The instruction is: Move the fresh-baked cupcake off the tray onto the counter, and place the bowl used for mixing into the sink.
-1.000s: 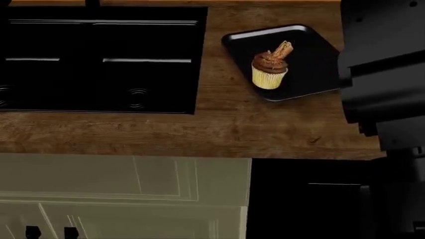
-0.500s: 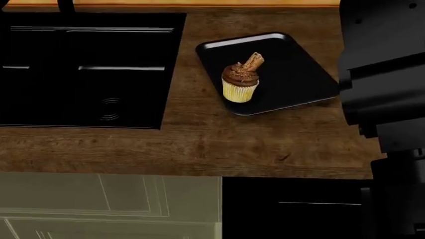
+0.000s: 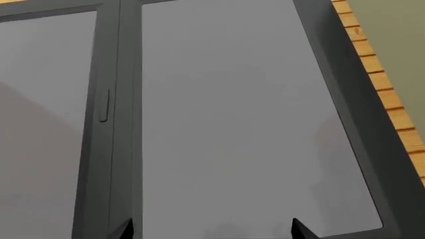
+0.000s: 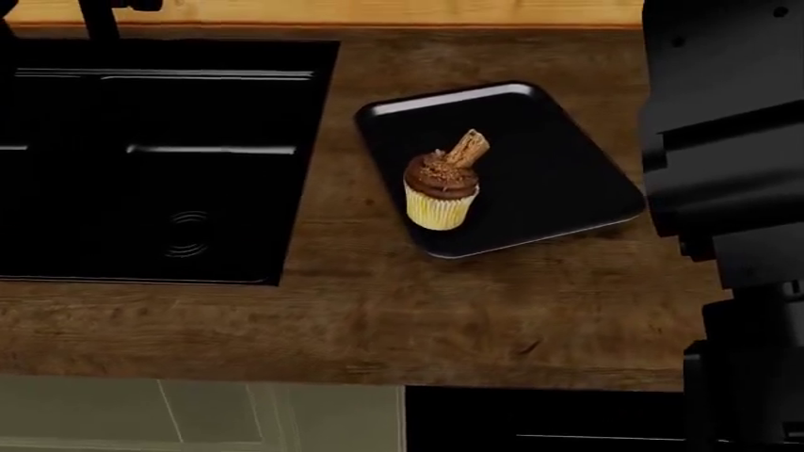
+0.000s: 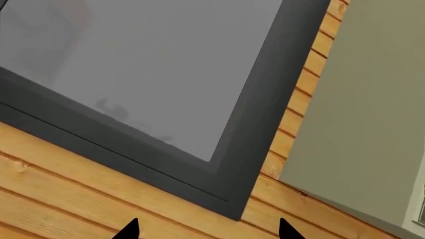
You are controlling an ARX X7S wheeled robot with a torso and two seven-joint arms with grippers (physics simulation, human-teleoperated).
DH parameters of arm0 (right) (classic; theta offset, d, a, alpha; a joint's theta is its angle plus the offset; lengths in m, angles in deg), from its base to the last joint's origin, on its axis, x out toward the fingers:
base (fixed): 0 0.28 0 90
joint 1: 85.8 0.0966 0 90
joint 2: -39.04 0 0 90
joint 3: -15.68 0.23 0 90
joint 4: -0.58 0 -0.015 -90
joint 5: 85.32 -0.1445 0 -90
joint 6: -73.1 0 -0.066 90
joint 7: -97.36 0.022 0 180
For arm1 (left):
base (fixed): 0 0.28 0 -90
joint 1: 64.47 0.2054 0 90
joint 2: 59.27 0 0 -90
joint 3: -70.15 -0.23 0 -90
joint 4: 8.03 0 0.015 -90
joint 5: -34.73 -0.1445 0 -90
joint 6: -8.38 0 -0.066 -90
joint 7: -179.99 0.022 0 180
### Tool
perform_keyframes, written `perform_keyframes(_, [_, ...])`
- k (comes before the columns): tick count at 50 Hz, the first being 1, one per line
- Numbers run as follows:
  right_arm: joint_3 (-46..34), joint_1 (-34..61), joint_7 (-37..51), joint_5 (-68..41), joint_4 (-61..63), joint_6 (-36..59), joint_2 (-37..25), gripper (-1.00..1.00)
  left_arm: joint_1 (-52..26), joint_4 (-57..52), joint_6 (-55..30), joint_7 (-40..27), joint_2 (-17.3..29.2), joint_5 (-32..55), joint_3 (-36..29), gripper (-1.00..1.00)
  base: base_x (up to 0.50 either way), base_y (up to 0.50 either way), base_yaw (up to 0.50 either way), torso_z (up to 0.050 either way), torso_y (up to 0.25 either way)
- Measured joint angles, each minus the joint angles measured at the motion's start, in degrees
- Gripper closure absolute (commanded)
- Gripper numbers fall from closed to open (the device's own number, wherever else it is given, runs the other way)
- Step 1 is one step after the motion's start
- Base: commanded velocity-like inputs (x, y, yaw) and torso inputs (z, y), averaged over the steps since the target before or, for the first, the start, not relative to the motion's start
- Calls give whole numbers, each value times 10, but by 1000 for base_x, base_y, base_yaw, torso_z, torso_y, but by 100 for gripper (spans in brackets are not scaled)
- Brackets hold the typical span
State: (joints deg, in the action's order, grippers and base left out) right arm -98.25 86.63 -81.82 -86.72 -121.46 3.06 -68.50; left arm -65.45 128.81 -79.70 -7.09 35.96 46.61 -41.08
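The cupcake (image 4: 442, 192), pale wrapper and chocolate frosting with a flake sticking up, stands near the front left corner of the black tray (image 4: 553, 169) on the dark wood counter (image 4: 377, 301). The sink (image 4: 151, 160) is the deep black basin at the left, its drain (image 4: 186, 234) visible. The bowl is out of view. My right arm (image 4: 722, 151) fills the head view's right edge, up beside the tray. My left gripper (image 3: 211, 230) is open, facing a grey window. My right gripper (image 5: 207, 230) is open, facing a window frame and pine boards. Neither holds anything.
A black tap (image 4: 101, 17) rises behind the sink. Pale cabinet doors (image 4: 188, 414) and a dark appliance front (image 4: 540, 419) lie below the counter's front edge. A grey window frame (image 3: 109, 124) and yellowish wall boards (image 5: 79, 199) fill the wrist views.
The head view has shifted: sink, tray and cupcake all slid left and down in the picture, and less of the cabinets shows. The cupcake keeps its place on the tray.
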Motion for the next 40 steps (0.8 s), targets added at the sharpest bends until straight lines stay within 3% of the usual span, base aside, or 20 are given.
perform_keyframes(40, [-8,-1,-3,-1,-6,-6,-1,-100,1,-4,0,-3,4,14,-12,-100,229,-67,0,0,0])
